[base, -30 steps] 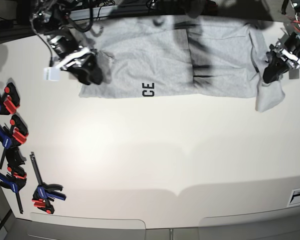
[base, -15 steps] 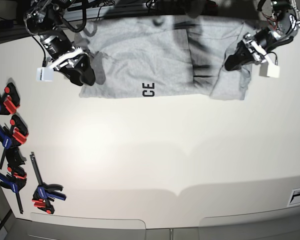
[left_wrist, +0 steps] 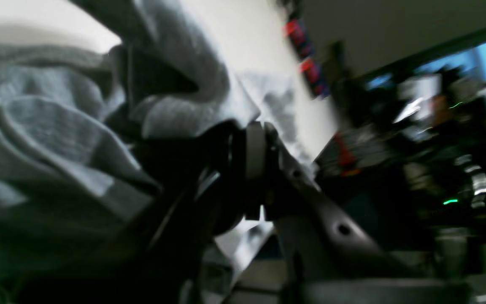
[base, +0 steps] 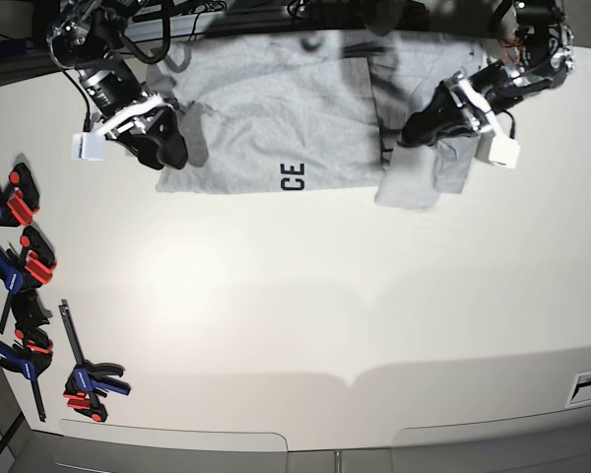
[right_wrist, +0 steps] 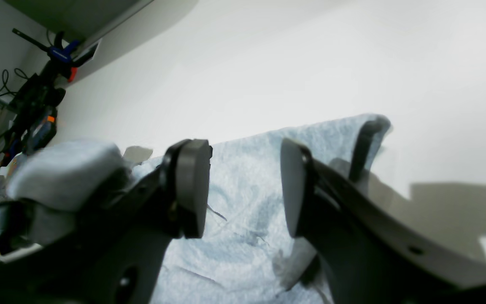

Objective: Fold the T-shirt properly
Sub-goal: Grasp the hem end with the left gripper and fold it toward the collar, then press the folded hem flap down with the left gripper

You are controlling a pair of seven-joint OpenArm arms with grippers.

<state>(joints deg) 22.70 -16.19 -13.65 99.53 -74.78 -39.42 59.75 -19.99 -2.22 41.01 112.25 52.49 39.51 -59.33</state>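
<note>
The light grey T-shirt [base: 276,118] lies spread along the far side of the table, black letters "CE" [base: 293,177] showing near its front hem. My left gripper [base: 419,126], on the right in the base view, is shut on the shirt's right side and holds it lifted, a flap hanging below it. In the left wrist view bunched grey T-shirt fabric [left_wrist: 57,139] fills the left part of the frame. My right gripper [base: 167,148] stands open at the shirt's left edge. The right wrist view shows the right gripper [right_wrist: 243,185] empty well above the T-shirt cloth [right_wrist: 243,253].
Several red, blue and black clamps [base: 20,256] lie along the table's left edge, one more clamp [base: 89,379] nearer the front. The white table [base: 295,315] stretches in front of the shirt. Cables and equipment sit behind the far edge.
The left gripper has carried the shirt's right side leftwards over the body, from the far right edge toward the middle. The right gripper shifted slightly left, still open.
</note>
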